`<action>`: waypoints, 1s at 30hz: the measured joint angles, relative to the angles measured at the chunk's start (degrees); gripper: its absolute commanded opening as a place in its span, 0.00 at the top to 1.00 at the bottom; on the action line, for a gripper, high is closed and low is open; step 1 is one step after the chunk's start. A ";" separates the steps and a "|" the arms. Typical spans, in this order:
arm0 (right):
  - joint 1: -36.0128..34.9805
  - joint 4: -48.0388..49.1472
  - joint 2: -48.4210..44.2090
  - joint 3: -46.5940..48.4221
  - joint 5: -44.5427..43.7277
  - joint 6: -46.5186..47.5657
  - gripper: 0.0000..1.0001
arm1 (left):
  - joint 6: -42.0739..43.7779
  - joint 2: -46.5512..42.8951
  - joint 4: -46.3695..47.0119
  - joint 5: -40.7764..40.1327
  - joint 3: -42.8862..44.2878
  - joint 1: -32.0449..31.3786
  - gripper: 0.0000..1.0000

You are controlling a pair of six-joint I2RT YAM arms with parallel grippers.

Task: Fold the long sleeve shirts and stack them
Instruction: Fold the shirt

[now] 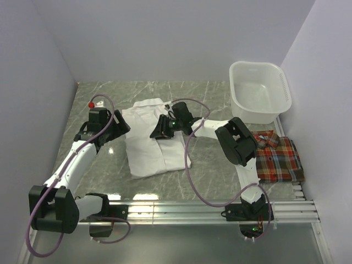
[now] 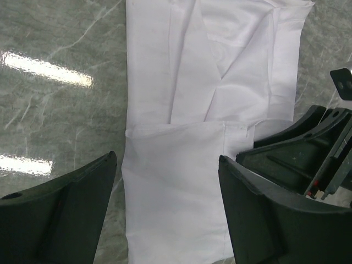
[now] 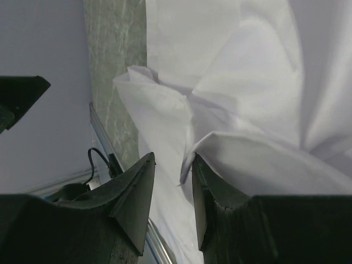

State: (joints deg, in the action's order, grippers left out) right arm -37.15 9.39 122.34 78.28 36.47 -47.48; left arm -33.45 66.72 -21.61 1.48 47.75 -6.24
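The white shirt (image 1: 148, 148) lies on the bench (image 1: 214, 165) a little left of the middle, folded into a long, narrow shape. Its long axis runs near to far, and the far end leans slightly left. What looks like the collar sits at that far end.

Your left arm (image 1: 77, 154) comes in from the near left to the shirt's left side, toward its far end. Its jaws stand wide apart. In the left wrist view only white cloth and a strip of bench show between them, and you cannot tell whether the tips touch the cloth.

Your right arm (image 1: 239, 143) stretches across from the near right to the middle of the shirt's width, about midway along its length. Its jaws are drawn close together on a raised fold of the white cloth, which bunches up around the tips in the right wrist view.

The plaid shirt (image 1: 278, 159) lies folded at the right edge of the bench with its collar toward the far side, well apart from the white one. A white basin (image 1: 256, 113) stands just beyond it in the far right corner.
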 measured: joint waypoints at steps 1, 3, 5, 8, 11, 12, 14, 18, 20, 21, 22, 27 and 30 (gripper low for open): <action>0.00 0.07 -0.37 -0.68 0.50 0.04 0.59 | 0.00 0.02 0.02 0.20 -0.02 0.09 0.20; -0.02 0.46 -1.27 -1.95 1.55 0.24 0.59 | 0.00 0.15 0.13 0.33 -0.07 0.22 0.20; -0.07 0.85 -2.14 -2.69 2.51 0.68 0.59 | 0.00 0.31 0.37 0.50 -0.09 0.35 0.20; -0.26 1.90 -2.91 -2.75 3.82 1.22 0.59 | 0.00 0.33 0.70 0.72 -0.26 0.50 0.20; -0.63 3.37 -3.30 -2.67 5.16 1.86 0.59 | 0.00 0.33 0.81 0.92 -0.28 0.55 0.20; -0.85 3.54 -3.30 -2.49 5.42 2.14 0.58 | 0.00 0.33 0.81 1.05 -0.31 0.55 0.20; -1.27 3.69 -3.30 -2.34 5.68 2.73 0.58 | 0.00 0.39 0.81 1.31 -0.31 0.55 0.20; -1.75 3.45 -3.30 -1.62 5.14 3.74 0.57 | 0.00 0.63 0.87 1.73 -0.42 0.57 0.20; -1.97 3.61 -3.37 -1.44 4.11 4.13 0.55 | 0.00 0.63 0.87 1.75 -0.55 0.59 0.20; -1.99 3.69 -3.39 -1.44 3.48 4.33 0.53 | 0.02 0.63 0.87 1.75 -0.55 0.59 0.20; -1.99 3.74 -3.39 -1.44 2.69 4.48 0.48 | 0.02 0.63 0.92 1.75 -0.59 0.59 0.20; -1.97 3.26 -3.93 -1.46 -2.93 5.57 0.43 | 0.02 0.66 1.20 2.16 -0.59 0.61 0.20; -1.81 3.10 -4.39 -1.46 -4.79 5.66 0.43 | 0.04 0.72 1.22 2.36 -0.59 0.61 0.20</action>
State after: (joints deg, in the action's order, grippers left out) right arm -38.96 12.49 117.95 76.82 31.68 -41.82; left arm -33.41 67.44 -20.38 3.84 47.16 -5.63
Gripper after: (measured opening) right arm 0.572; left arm 0.799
